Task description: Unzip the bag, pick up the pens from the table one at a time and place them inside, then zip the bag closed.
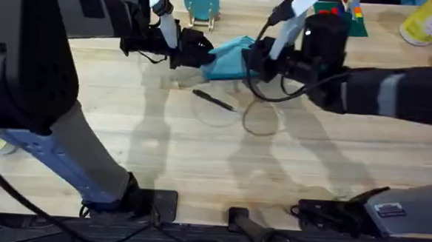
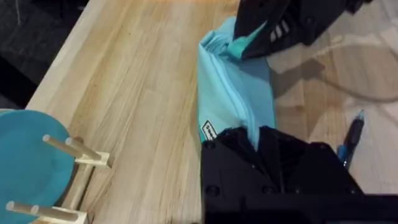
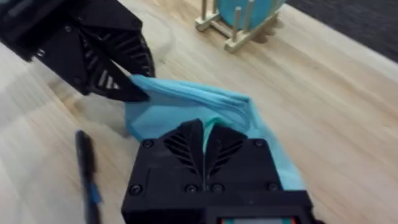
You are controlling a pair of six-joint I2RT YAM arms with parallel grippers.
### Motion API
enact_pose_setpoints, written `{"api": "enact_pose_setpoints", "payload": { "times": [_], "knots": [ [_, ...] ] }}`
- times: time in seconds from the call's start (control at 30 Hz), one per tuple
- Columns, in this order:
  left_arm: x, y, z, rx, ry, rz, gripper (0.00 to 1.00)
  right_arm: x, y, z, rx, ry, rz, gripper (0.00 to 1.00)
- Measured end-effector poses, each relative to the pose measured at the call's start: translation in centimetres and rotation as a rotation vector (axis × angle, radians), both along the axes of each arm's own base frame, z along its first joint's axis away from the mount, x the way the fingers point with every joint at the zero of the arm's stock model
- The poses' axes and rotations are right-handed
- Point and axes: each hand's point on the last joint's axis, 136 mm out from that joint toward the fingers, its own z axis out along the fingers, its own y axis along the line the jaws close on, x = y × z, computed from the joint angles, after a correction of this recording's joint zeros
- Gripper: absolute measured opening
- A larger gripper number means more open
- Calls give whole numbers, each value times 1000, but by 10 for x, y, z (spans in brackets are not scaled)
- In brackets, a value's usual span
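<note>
Turquoise fabric of the bag (image 1: pixel 230 59) lies bunched at the far middle of the counter (image 1: pixel 200 150), caught between the two arms. The left claw (image 1: pixel 192 51) is clenched on the bag's left end; in the left wrist view its black fingers (image 2: pixel 273 155) close over the cloth just beside a small white label. The right claw (image 1: pixel 253 62) is clenched on the opposite end, and in the right wrist view its two fingers (image 3: pixel 205 146) pinch a ridge of the fabric (image 3: pixel 186 106) while the left claw (image 3: pixel 121 78) grips the far corner. The bag (image 2: pixel 233 87) is creased and lifted slightly along its top edge.

One dark pen (image 1: pixel 215 100) lies on the counter just in front of the bag, apart from it, angled across the planks. It has a blue detail near one end (image 2: pixel 349 140), also seen beside the pouch in the right wrist view (image 3: pixel 87 171). A round teal object on a wooden stand (image 1: pixel 201 3) sits behind the bag near the counter's far edge.
</note>
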Motion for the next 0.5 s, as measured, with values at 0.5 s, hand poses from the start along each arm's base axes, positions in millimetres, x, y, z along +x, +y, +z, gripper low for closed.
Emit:
{"api": "enact_pose_setpoints", "payload": {
  "times": [0.5],
  "knots": [
    [0,1,1,-9,2,1,42,-27,87,10,155,45,214,30]
  ]
}}
